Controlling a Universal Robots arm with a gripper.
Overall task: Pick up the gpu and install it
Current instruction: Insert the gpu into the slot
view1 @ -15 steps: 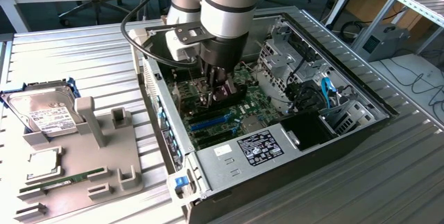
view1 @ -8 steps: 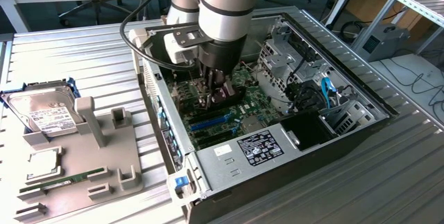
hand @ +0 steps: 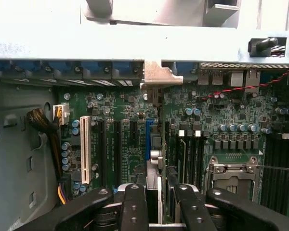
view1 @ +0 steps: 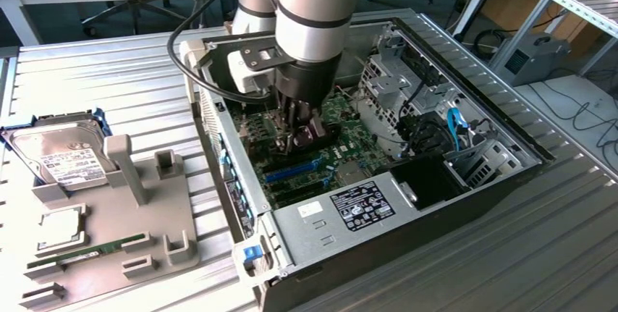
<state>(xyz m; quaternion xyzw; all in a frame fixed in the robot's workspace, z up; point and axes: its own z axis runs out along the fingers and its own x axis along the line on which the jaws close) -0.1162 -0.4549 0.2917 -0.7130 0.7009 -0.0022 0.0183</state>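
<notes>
The gripper (view1: 301,132) stands inside the open computer case (view1: 502,174), low over the motherboard (view1: 343,120). Its fingers (hand: 133,204) are partly closed on the gpu (hand: 154,163), which is held on edge between them. In the wrist view the card appears as a thin vertical strip running away from the fingers toward the rear wall of the case, ending in its silver end bracket (hand: 159,74) at the rear slot openings.

Task status, as judged from these views: the pick-up is complete, since the card is in the grip and off the parts fixture. Insertion is under way. The card stands directly alongside the blue expansion slot (hand: 148,139) and in line with it. Whether the edge connector has entered a slot, or is fully seated, cannot be told; the contact line is hidden by the card itself. The bracket appears to be at the rear opening but is not confirmed as locked.

Further from the gripper, within the case: a white expansion slot (hand: 85,149), the empty CPU socket (hand: 233,171) and the RAM slots (hand: 190,154) lie to either side of the card.

Outside the case, well apart from the gripper toward the exterior view's left, a grey parts fixture (view1: 121,214) carries a hard drive (view1: 63,156), a RAM stick (view1: 87,252) and a CPU (view1: 60,226).
</notes>
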